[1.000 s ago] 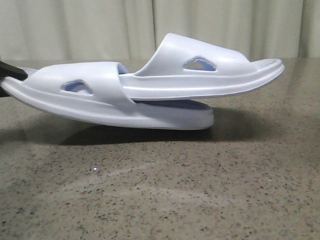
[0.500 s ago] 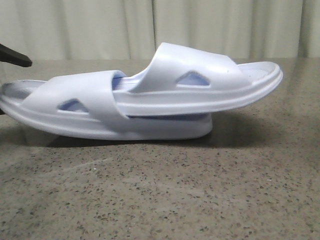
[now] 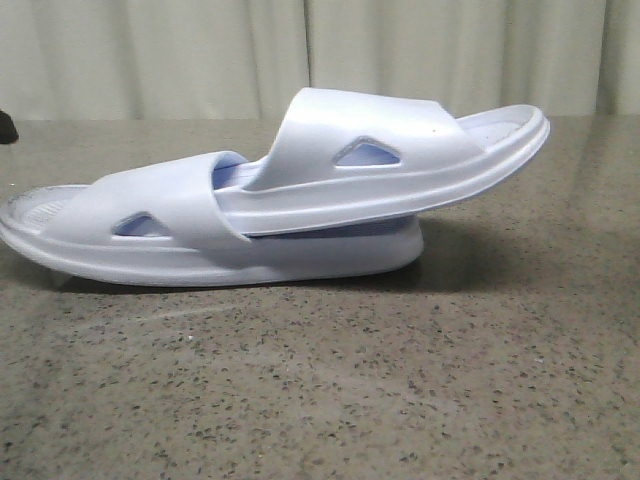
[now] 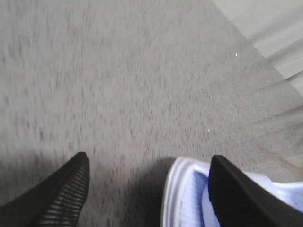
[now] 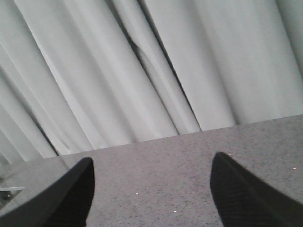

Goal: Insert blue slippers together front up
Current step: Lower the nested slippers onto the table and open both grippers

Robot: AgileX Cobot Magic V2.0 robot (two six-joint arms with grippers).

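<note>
Blue slippers (image 3: 270, 215) nested on the table (image 3: 320, 400), both grippers holding nothing.

Front view: one slipper lies flat on the speckled table; the other is pushed under its strap and slants up to the right, its far end clear of the tabletop. A small dark piece shows at the left edge; what it is cannot be told. Pale curtains (image 3: 200, 55) hang behind.
Left wrist view: the left gripper (image 4: 147, 189) has its jaws spread wide, nothing between the fingers (image 4: 61, 198). One slipper's end (image 4: 182, 196) lies just inside one jaw, which partly covers it; the picture is blurred.
Right wrist view: the right gripper (image 5: 149, 189) is also spread wide, only bare table and curtains (image 5: 142, 71) between and beyond its jaws; no slipper appears here.
</note>
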